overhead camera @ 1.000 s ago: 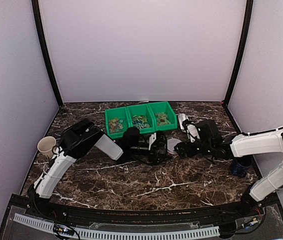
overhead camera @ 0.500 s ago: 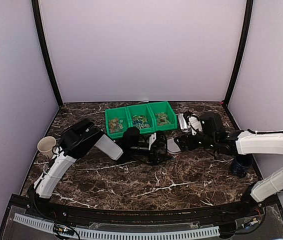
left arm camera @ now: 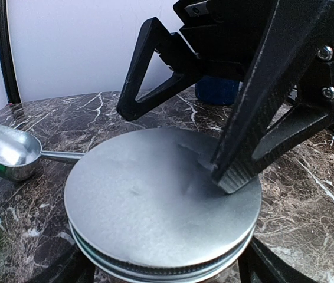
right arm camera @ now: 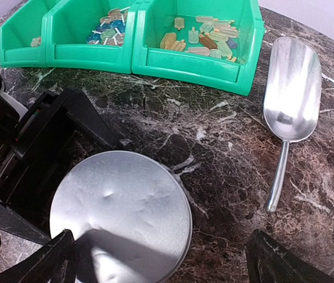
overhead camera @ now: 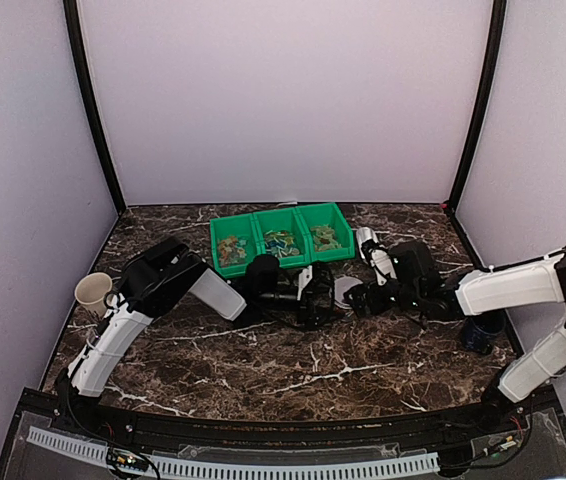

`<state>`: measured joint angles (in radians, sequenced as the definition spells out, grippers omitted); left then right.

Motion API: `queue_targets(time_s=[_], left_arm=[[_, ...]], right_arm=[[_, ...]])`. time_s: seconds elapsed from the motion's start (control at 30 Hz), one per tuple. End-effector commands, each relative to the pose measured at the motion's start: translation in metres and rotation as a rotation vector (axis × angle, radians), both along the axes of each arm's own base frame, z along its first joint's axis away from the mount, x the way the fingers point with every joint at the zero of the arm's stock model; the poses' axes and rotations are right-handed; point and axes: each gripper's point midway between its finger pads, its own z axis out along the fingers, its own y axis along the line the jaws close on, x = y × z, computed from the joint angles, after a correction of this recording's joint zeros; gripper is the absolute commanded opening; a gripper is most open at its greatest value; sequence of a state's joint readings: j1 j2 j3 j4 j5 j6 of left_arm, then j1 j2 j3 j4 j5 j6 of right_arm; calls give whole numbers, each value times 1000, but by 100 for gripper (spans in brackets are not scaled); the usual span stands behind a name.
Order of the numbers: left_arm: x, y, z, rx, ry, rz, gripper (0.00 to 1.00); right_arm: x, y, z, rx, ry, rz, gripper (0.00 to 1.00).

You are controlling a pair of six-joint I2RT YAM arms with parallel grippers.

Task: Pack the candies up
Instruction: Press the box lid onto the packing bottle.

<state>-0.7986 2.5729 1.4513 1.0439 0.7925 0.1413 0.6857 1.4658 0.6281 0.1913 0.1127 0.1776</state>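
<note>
The candies (overhead camera: 279, 243) are small wrapped sweets lying in the green three-compartment bin (overhead camera: 263, 222) at the back; in the right wrist view the candies (right arm camera: 205, 41) show pale orange, green and blue. In front of the bin stands a jar with a silver lid (overhead camera: 346, 291). My left gripper (overhead camera: 325, 297) holds that jar from the left, and its jaws hug the sides under the lid (left arm camera: 155, 200). My right gripper (overhead camera: 365, 297) hangs open over the lid (right arm camera: 120, 215). One right fingertip (left arm camera: 233, 177) rests on the lid top; the other sits off its rim.
A metal scoop (overhead camera: 367, 243) lies on the table right of the bin, its bowl (right arm camera: 292, 82) facing up. A paper cup (overhead camera: 93, 292) stands at the left edge and a dark blue cup (overhead camera: 483, 335) near the right arm.
The right gripper lifted back toward the scoop half a second ago and has come down again onto the jar lid. The left arm and the jar have stayed put.
</note>
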Motion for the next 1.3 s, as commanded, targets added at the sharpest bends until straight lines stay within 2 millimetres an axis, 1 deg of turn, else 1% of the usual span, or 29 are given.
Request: queue_targets(time_s=[0.0,0.1,0.2,0.23,0.3,0.4,0.47,0.53,0.57,0.6,0.63,0.67,0.7,0.77,0.83,0.9,0.93,0.97,1.03,1.07,1.13,1.2,1.27], left_arm=[[-34,43,-143,335,181,17,83],[-35,43,-144,337,184,17,83],[-34,44,-144,339,186,18,83],[-38,43,-142,329,192,-9,83],[-40,44,-142,324,193,-28,83],[-43,46,-142,324,192,-56,84],[-44,46,-143,323,193,-62,83],[-44,47,-143,323,196,-64,83],[-44,47,-143,323,194,-63,83],[-44,46,-142,321,191,-64,83],[-44,46,-142,320,192,-64,83],[-44,46,-142,321,192,-64,83],[-44,46,-142,321,192,-64,83],[-44,46,-142,320,192,-63,83],[-44,46,-142,320,192,-64,83],[-44,46,-142,319,191,-64,83],[-44,46,-142,317,191,-65,83],[-44,46,-142,317,192,-65,83],[-43,45,-141,315,192,-65,83],[-44,45,-141,316,194,-65,83],[-43,45,-141,316,194,-64,83],[-44,45,-141,318,195,-65,83],[-43,46,-142,319,193,-62,83]], right_arm=[[-13,-10,-13,-65,48,6,99],[-6,-2,14,-53,-9,38,100],[-8,11,37,-57,-65,150,98],[-11,15,40,-63,-77,203,97],[-21,24,43,-82,-99,328,97],[-20,30,49,-65,-101,387,97],[-14,35,60,-52,-125,380,97],[-5,40,80,-14,-165,360,97],[2,40,93,-1,-202,324,97],[10,34,102,-1,-237,264,97],[19,23,109,-15,-271,186,97],[25,15,111,-31,-296,130,97],[29,7,109,-50,-311,88,97],[32,-3,96,-80,-299,38,97],[31,-11,68,-118,-238,7,97],[26,-19,33,-162,-153,-18,97],[23,-22,19,-169,-115,-29,97],[19,-21,7,-169,-72,-30,97],[12,-15,-5,-170,-12,-4,98],[10,-13,-7,-173,0,-3,98],[10,-9,-4,-170,29,-3,98],[10,-7,6,-163,15,-4,97],[14,-10,16,-163,-14,-26,97]])
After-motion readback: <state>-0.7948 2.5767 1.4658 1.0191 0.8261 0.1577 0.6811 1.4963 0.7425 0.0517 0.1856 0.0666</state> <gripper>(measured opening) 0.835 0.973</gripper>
